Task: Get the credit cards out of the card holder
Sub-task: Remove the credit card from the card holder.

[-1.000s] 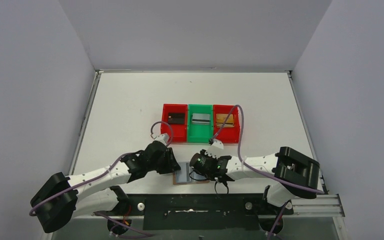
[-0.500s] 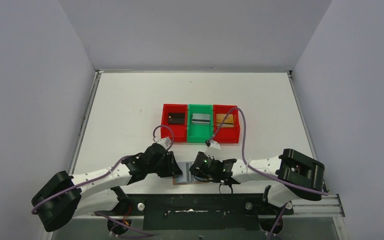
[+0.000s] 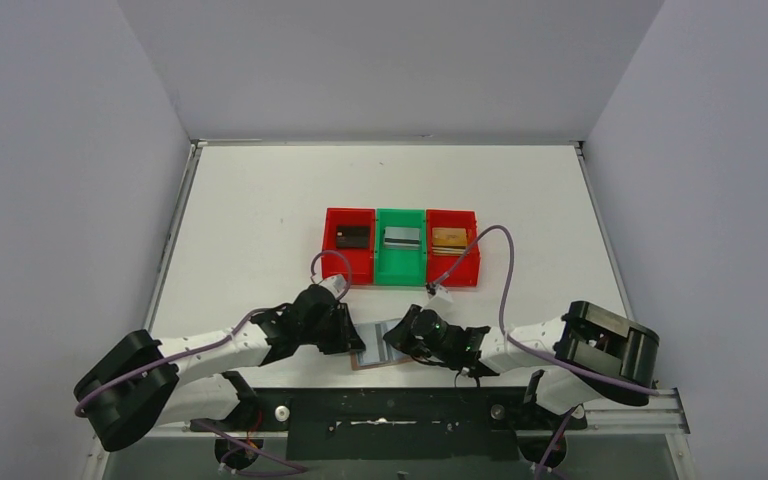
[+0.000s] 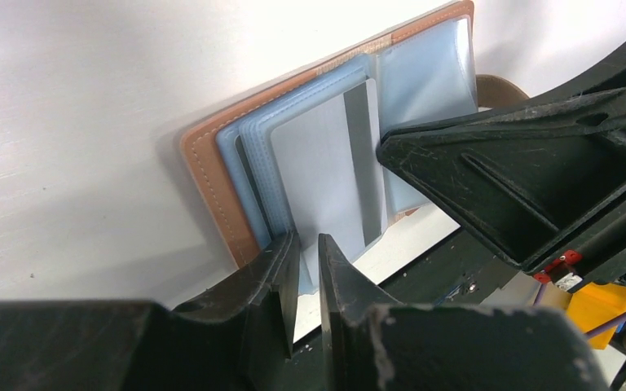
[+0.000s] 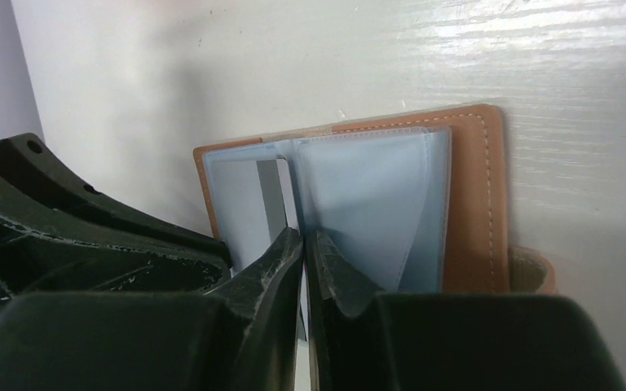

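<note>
We note holder (image 4: 212, 187) open at 6 o'clock on table (image 3: 260, 200); left gripper (image 4: 308, 261) pinches its sleeve edge, right gripper (image 5: 304, 248) seems clenched on card (image 4: 326, 171) by the fold. We'd keep left firm and draw card flat toward 3 o'clock.

card holder (image 5: 474, 204) tan-brown, pale stitching, grey-blue lining; credit card (image 4: 318, 163) light grey, dark stripe. Left bin (image 3: 350, 212), right bin (image 3: 452, 212) red; middle bin (image 3: 401, 212) green (black card (image 3: 353, 236), silver card (image 3: 401, 237), gold-tan card (image 3: 449, 238)).
</note>
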